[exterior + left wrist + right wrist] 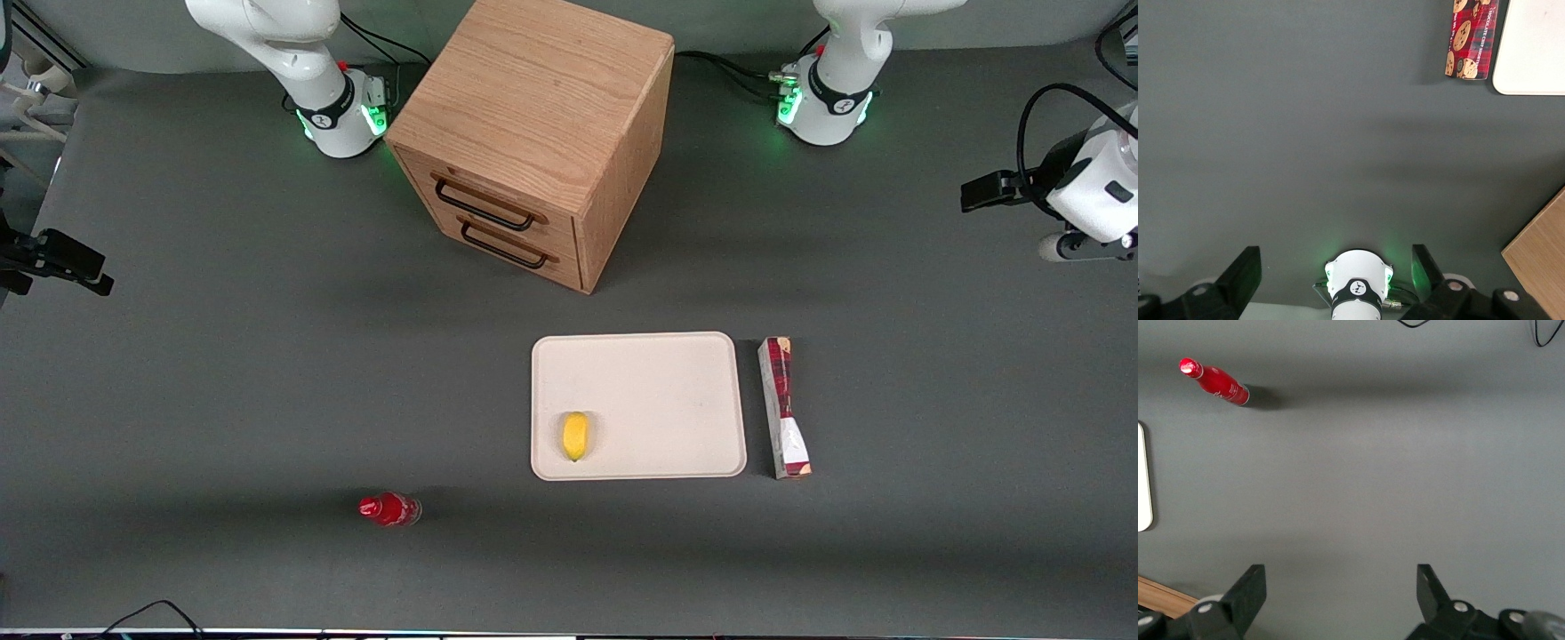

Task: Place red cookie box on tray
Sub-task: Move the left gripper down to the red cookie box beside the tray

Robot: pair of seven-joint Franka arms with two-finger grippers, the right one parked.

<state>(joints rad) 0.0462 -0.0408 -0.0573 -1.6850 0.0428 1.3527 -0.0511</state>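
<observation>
The red cookie box [784, 407] stands on its long narrow side on the grey table, close beside the tray's short edge and parallel to it, not touching it. The left wrist view shows its cookie-patterned end [1471, 40]. The cream tray [676, 373] sits near the table's middle, and one rounded corner [1531, 53] shows from the wrist. My gripper [987, 192] hangs high toward the working arm's end of the table, farther from the front camera than the box and well apart from it. It is open [1335, 273], with nothing between its fingers.
A yellow lemon [575, 436] lies on the tray near its front corner. A small red bottle [389, 509] lies on the table toward the parked arm's end. The wooden drawer cabinet [533, 133] stands farther from the front camera than the tray.
</observation>
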